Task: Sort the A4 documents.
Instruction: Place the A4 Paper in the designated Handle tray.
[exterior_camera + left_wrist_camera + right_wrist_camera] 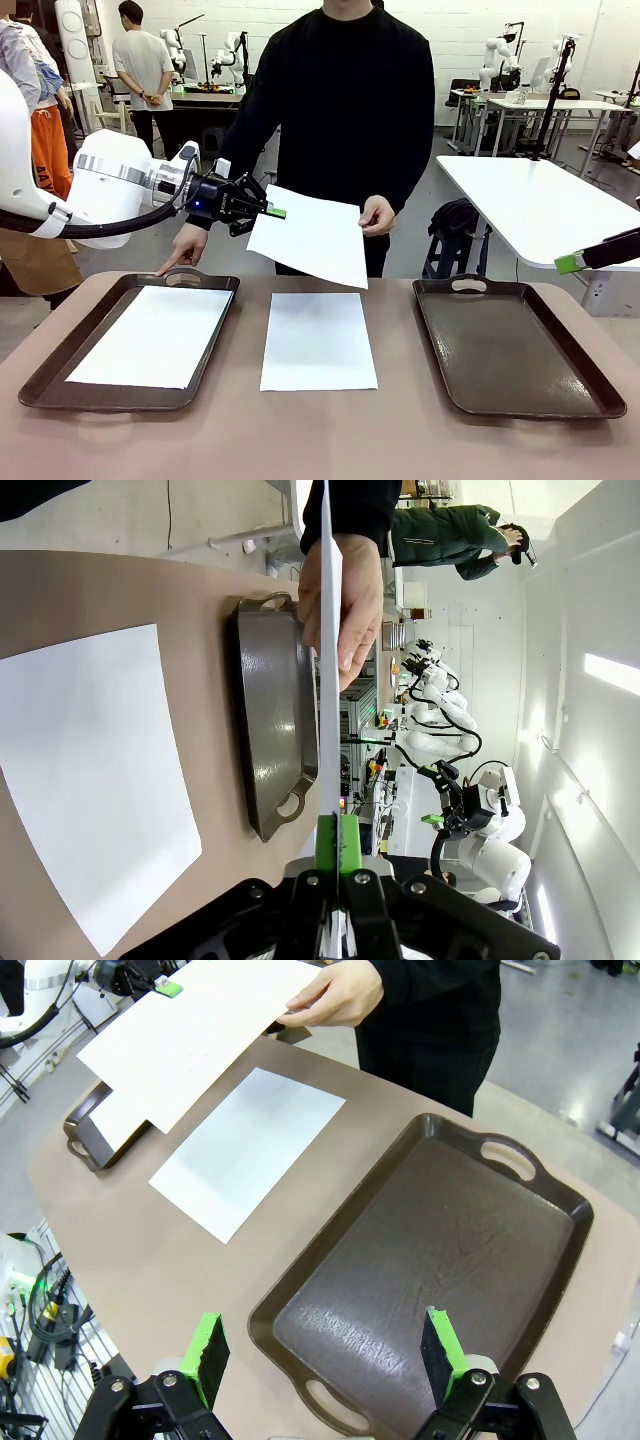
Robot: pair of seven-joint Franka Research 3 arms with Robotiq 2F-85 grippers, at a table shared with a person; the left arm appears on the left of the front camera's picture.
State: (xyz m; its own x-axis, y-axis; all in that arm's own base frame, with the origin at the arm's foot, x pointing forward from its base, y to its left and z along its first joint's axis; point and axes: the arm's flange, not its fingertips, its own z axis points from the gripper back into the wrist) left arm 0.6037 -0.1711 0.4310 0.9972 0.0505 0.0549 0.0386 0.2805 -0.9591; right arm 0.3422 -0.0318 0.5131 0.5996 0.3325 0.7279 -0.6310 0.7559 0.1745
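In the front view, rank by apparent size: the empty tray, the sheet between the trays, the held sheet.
1. empty tray
2. sheet between the trays and held sheet: they look alike; the held one is tilted, so unranked.

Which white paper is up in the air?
The thin white sheet pinched by the left gripper and a person's hand; the other two lie flat.

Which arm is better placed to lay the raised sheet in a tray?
Left: the left gripper is shut on the raised sheet, near the left tray. The right gripper hangs open over the right tray.
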